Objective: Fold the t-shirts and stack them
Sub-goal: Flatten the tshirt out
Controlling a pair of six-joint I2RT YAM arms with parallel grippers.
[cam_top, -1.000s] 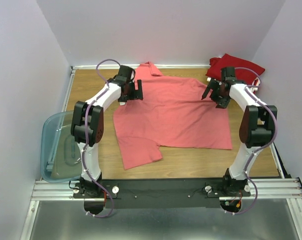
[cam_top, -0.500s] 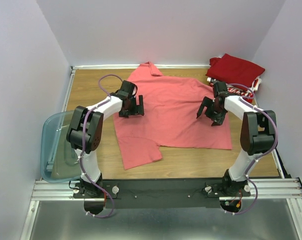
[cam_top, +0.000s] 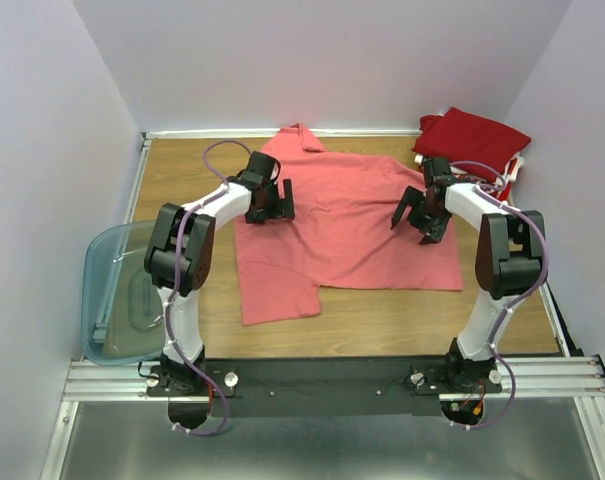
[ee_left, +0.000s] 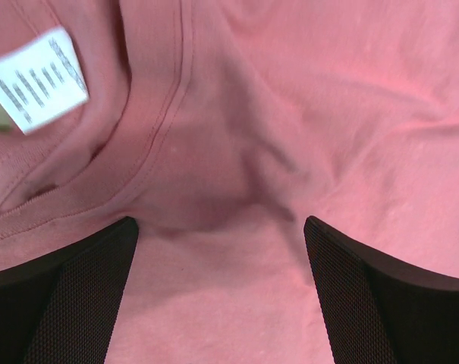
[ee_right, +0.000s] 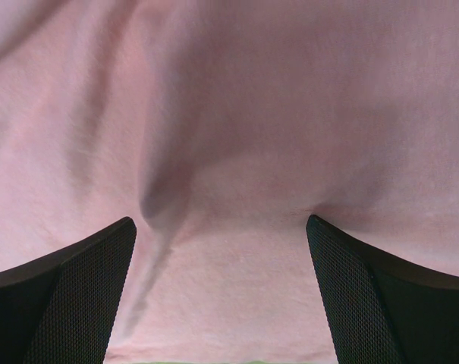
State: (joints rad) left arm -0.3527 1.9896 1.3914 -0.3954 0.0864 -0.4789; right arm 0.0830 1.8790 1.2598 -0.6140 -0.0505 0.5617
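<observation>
Top cam: salmon-pink shirt (cam_top: 347, 225) spread flat mid-worktop (cam_top: 182, 170), collar twd left edge. L end effector (cam_top: 272, 200) sits over its left edge, R end effector (cam_top: 419, 212) over its right side. Dark red shirt (cam_top: 477, 138) bunched in far-right corner. Bin (cam_top: 117, 290) hangs off the left edge.
L wrist: fingers (ee_left: 70, 303) apart, pink cloth puckered btwn them; white label (ee_left: 36, 80) by the collar.
R wrist: fingers (ee_right: 381, 303) apart, cloth creased btwn them.

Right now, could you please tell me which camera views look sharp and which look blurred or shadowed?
Top external: evenly lit and sharp, no glare on the salmon-pink shirt. Left wrist: the white label is blurred, its print unreadable. Right wrist: the shirt looks soft, with a dim shadowed crease mid-frame.
</observation>
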